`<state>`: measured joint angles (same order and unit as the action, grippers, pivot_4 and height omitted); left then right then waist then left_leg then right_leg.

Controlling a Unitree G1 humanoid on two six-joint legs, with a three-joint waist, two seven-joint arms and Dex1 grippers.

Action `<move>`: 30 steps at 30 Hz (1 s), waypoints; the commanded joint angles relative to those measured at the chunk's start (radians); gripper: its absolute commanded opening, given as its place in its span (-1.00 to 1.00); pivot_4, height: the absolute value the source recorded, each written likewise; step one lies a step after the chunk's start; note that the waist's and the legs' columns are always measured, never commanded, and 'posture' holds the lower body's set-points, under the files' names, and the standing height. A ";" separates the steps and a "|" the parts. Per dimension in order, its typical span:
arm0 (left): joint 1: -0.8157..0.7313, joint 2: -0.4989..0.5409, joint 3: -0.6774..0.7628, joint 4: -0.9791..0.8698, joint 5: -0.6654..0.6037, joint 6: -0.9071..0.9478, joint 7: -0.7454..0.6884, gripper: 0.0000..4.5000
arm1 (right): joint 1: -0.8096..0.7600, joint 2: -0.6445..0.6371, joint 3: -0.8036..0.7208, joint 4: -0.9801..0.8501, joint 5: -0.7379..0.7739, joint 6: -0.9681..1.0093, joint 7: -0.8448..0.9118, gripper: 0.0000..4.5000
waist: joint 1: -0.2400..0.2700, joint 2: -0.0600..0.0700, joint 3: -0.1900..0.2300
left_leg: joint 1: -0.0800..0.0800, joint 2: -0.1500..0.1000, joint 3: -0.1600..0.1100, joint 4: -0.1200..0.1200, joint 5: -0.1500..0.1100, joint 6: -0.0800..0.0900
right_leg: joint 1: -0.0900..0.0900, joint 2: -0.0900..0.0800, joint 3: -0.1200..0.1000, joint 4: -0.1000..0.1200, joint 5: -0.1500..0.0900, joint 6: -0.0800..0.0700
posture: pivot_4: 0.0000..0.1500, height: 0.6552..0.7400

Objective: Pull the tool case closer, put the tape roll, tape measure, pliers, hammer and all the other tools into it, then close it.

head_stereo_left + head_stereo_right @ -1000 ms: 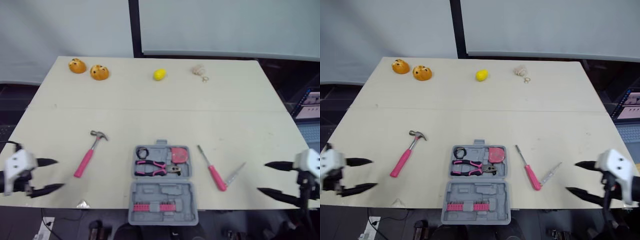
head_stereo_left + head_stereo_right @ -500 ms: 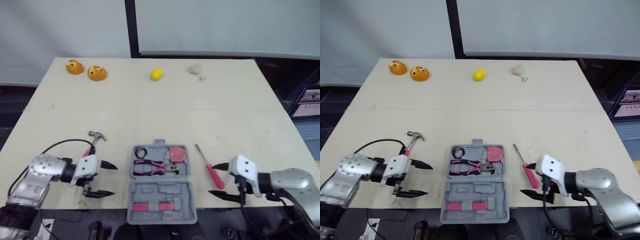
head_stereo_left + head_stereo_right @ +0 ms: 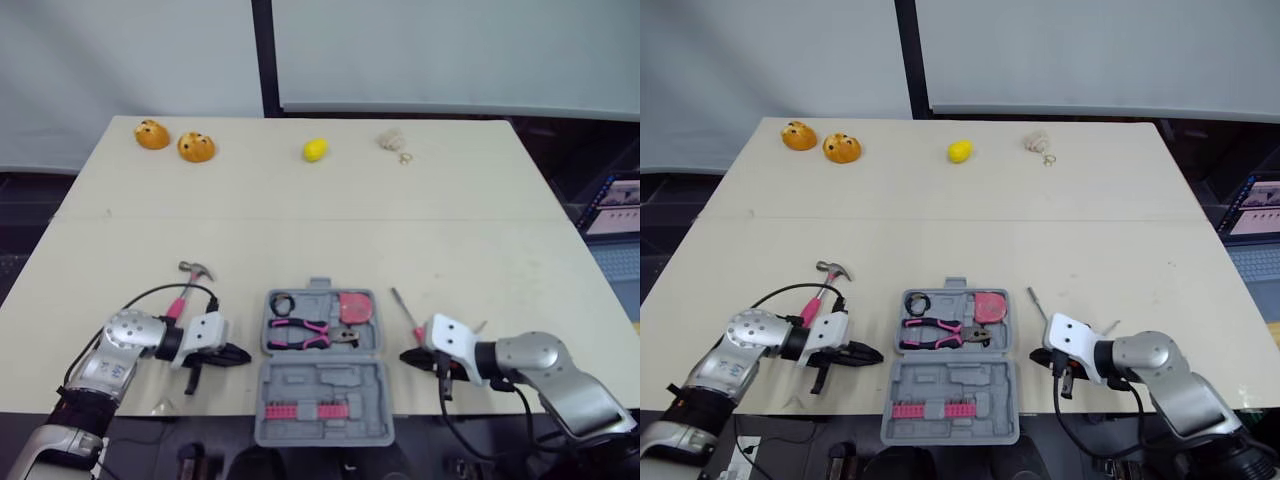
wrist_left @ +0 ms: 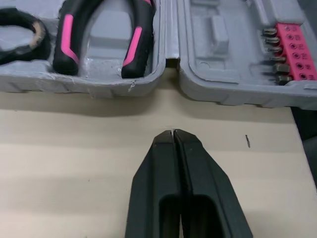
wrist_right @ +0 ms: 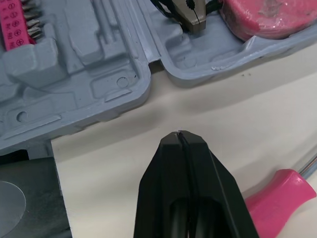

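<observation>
Pincers: logged both with fingers pressed flat together, no gap between them, nothing gripped.

Found left gripper (image 3: 243,353) low over the table (image 3: 300,220), tips aimed at the left flank of the tool case (image 3: 320,385), level with the hinge line. Noted bare tabletop between tips and plastic in the left wrist view: near, not touching. Could not tell whether the fingers rested on the table itself.

Found right gripper (image 3: 406,355) mirrored on the case's right flank, tips again aimed at the hinge line, near but apart from the shell. Saw the pink handle of the screwdriver (image 5: 277,196) just beside its fingers; could not tell whether touching.

Recorded the case lying with both halves laid flat at the table's near edge, the lid half overhanging that edge. Counted in the far half: black tape roll (image 3: 283,303) in the left corner, pink tape measure (image 3: 355,309) in the right corner, pliers (image 3: 300,333) lying across the middle. Counted in the lid half: pink bit rack (image 3: 318,413) along its outer side.

Located hammer (image 3: 195,270) outside the case, on the table to its left, head away from the robot, handle partly hidden behind the left arm.

Noted along the far edge, well apart from all this: two orange objects (image 3: 152,134), a yellow one (image 3: 315,150), a small beige item (image 3: 392,139).
</observation>
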<state>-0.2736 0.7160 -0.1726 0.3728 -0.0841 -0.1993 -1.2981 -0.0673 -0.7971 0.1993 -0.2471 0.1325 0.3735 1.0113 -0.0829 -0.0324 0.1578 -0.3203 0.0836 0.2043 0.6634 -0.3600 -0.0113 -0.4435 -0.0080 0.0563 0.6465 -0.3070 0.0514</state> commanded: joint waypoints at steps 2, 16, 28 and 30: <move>-0.014 -0.015 -0.017 -0.007 0.018 0.001 0.020 -0.98 | -0.026 0.026 0.018 0.016 -0.020 0.001 -0.021 -1.00 | 0.000 0.000 0.000 | 0.000 0.000 0.000 0.001 0.000 0.000 | 0.000 0.000 0.000 0.001 0.000 0.000 | 1.00 1.00; -0.002 -0.049 -0.051 -0.059 0.021 0.046 0.026 -0.98 | -0.040 0.110 0.079 0.023 -0.036 0.032 -0.064 -1.00 | 0.006 0.000 0.000 | 0.000 -0.001 0.000 0.002 0.000 0.000 | 0.000 -0.001 0.000 0.002 0.000 0.000 | 1.00 1.00; -0.039 -0.117 -0.058 -0.081 0.045 0.097 0.107 -0.98 | -0.061 0.151 0.087 0.023 -0.029 0.056 -0.063 -1.00 | 0.013 0.000 0.000 | 0.000 -0.001 0.000 0.003 0.000 0.000 | 0.001 -0.002 0.000 0.003 0.000 0.001 | 1.00 1.00; -0.062 -0.120 -0.050 -0.060 0.045 0.104 0.105 -0.98 | -0.067 0.156 0.086 0.028 -0.028 0.058 -0.062 -1.00 | 0.019 0.000 -0.001 | 0.000 -0.002 0.000 0.003 0.000 0.001 | 0.001 -0.002 0.000 0.003 0.000 0.001 | 1.00 1.00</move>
<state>-0.3114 0.6185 -0.2147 0.3182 -0.0377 -0.0965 -1.2219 -0.1187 -0.6650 0.2738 -0.1931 0.0858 0.4413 0.9484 -0.0637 -0.0322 0.1573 -0.3201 0.0819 0.2041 0.6670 -0.3596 -0.0105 -0.4429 -0.0093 0.0567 0.6496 -0.3067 0.0524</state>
